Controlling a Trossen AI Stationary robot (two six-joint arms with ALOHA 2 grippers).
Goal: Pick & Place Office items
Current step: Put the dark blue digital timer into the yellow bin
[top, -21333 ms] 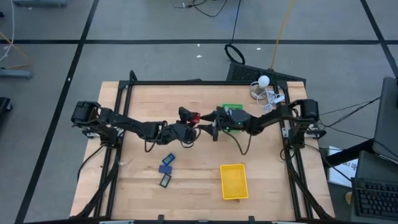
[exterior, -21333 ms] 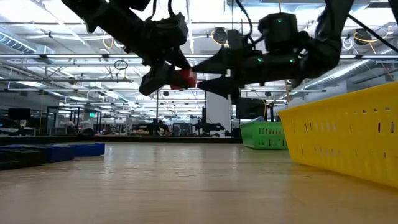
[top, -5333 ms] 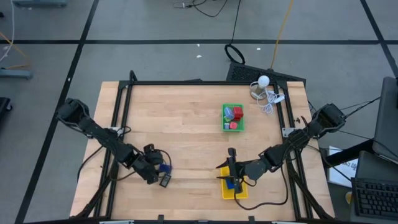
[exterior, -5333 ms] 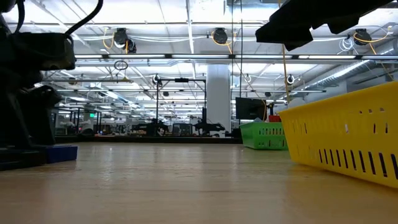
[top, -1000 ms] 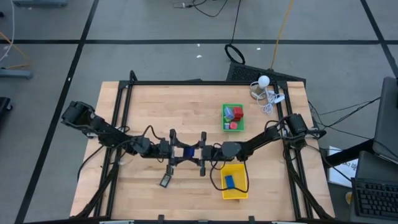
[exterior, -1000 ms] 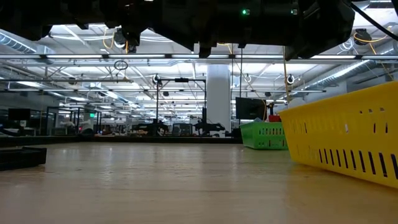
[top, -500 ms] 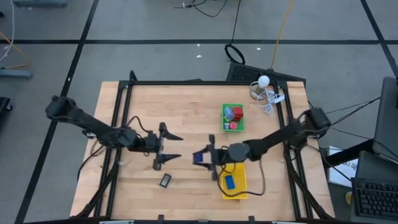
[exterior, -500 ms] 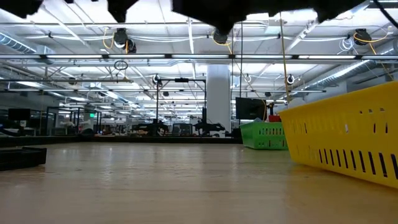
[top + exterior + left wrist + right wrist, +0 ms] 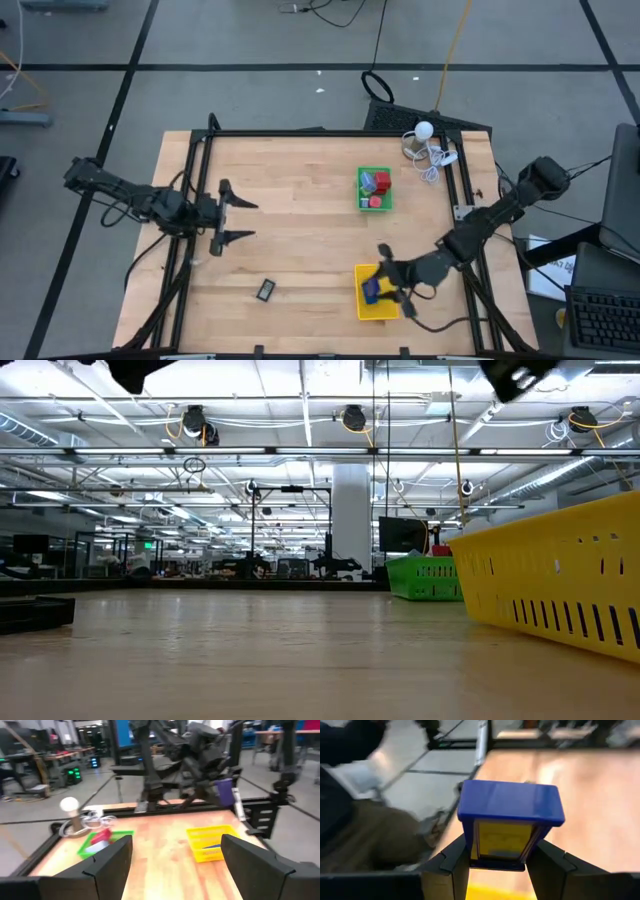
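Note:
My right gripper (image 9: 380,283) hangs over the yellow tray (image 9: 388,312) at the near right and is shut on a dark navy rectangular piece (image 9: 510,820). The left wrist view shows that piece (image 9: 225,791) raised above the yellow tray (image 9: 200,836), with another blue piece (image 9: 212,851) lying inside the tray. My left gripper (image 9: 238,220) is open and holds nothing; it is above the table's left part. One dark rectangular piece (image 9: 265,290) lies flat on the table toward the near edge. The green tray (image 9: 374,172) holds red and light blue pieces. My right gripper pinches the navy piece between its two fingers (image 9: 447,865), one on each of two opposite sides near its lower part (image 9: 497,851). The piece's blue end stands out past the fingertips. It is lifted clear, over the yellow tray (image 9: 362,305).
A whitish round object on a coil of cable (image 9: 425,140) sits at the table's far right corner. The black frame rails (image 9: 190,190) run along the table's sides. Bare wood lies between the two trays and my left gripper.
The two grippers met at the table's middle with the navy piece between them. The left gripper let go, opened wide and drew back toward the left and far side. The right gripper kept the piece and carried it toward the near right, over the yellow tray.

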